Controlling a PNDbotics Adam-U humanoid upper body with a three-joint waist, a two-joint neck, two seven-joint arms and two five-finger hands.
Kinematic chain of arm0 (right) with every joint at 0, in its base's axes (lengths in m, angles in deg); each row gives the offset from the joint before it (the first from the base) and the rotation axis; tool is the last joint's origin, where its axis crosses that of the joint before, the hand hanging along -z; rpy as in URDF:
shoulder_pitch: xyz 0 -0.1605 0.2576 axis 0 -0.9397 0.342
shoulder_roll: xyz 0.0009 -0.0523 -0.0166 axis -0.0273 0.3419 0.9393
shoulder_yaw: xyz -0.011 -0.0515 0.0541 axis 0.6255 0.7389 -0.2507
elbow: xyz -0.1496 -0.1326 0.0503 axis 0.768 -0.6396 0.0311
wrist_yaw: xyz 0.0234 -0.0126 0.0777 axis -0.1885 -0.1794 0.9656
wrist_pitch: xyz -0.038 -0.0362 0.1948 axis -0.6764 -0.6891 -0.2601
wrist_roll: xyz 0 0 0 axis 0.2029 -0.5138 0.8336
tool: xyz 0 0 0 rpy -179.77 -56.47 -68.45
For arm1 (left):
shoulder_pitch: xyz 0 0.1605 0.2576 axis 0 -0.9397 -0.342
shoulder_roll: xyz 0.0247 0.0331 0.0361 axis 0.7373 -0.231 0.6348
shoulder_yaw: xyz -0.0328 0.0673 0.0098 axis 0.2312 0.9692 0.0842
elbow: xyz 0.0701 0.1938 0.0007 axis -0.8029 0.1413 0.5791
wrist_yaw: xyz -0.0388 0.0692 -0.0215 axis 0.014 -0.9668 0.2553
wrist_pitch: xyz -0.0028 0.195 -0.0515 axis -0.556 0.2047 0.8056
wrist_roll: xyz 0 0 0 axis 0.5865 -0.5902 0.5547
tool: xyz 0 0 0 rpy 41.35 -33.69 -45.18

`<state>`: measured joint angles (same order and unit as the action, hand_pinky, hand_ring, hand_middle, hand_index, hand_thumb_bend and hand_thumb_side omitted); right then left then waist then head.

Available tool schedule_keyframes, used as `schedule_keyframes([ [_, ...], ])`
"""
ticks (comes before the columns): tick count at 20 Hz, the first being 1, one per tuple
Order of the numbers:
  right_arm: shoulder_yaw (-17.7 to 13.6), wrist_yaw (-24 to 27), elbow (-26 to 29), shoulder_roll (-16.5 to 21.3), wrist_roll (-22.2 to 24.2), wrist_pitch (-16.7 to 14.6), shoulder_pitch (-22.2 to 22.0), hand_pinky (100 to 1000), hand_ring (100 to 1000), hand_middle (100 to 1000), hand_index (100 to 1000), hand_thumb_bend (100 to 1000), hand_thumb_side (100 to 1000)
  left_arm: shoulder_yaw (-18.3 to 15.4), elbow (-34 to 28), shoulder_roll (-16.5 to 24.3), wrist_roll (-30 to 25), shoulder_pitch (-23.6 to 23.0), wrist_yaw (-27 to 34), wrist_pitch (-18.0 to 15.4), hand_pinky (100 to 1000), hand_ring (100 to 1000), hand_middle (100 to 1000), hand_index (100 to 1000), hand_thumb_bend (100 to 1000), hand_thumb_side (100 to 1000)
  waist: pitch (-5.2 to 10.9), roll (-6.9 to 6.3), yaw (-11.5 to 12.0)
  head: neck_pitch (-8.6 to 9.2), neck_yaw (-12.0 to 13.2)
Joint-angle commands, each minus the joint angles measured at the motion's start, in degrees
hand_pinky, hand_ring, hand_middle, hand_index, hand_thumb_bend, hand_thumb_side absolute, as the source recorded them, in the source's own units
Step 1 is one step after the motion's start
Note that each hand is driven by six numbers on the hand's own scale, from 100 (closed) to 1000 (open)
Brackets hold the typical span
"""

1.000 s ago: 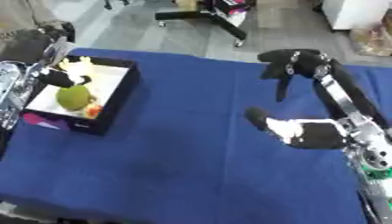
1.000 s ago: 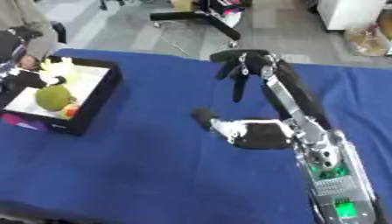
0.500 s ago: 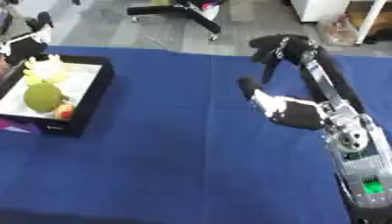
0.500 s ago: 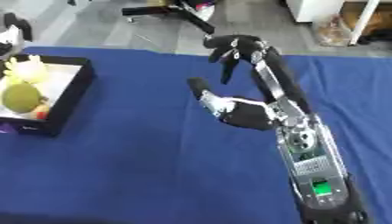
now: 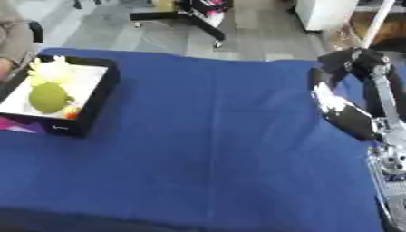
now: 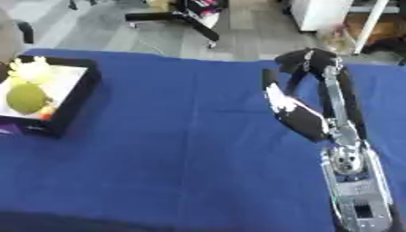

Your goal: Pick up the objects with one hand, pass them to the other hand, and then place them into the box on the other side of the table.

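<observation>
Grey floor shows behind the bench (image 5: 198, 149), and the black base of an office chair (image 5: 186, 18) stands there. A blue cloth covers the bench from edge to edge.

At the left side sits a black box (image 5: 99, 97) with a white inside. In it lie a round green fruit (image 5: 49, 96), a pale yellow object (image 5: 51, 71) with points just behind the fruit, and a small orange thing (image 5: 71, 112) at the near right corner of the box, touching the fruit or very close to it. What the orange thing is I cannot tell. A purple patch (image 5: 16, 123) shows on the near outer side of the box. All objects that I can see are inside this box; the open cloth between the box and the arm carries nothing that I can make out.

On the right side the right arm (image 6: 337, 104) folds over the bench. The right hand (image 6: 297, 61) shows dark at the far end of it, over the blue cloth. Its fingers point forward and curl to the left, but the view is blurred and I cannot tell if they are apart or together. It seems to hold nothing. Its white and black thumb lies nearer.

The left hand does not show in either view.
</observation>
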<state>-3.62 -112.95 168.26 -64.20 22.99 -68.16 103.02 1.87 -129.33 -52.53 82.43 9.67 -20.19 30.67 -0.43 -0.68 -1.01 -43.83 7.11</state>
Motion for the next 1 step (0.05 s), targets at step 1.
schedule_keyframes([
  [1,0.3,0.0,-0.9,1.6,-2.2,-0.3,-1.0,624,318,469,617,247,493,-1.7,-5.2,3.2,3.0,4.2,3.1,-2.8,962,926,920,871,1000,479,1.33,-0.34,-0.2,-0.29,0.9],
])
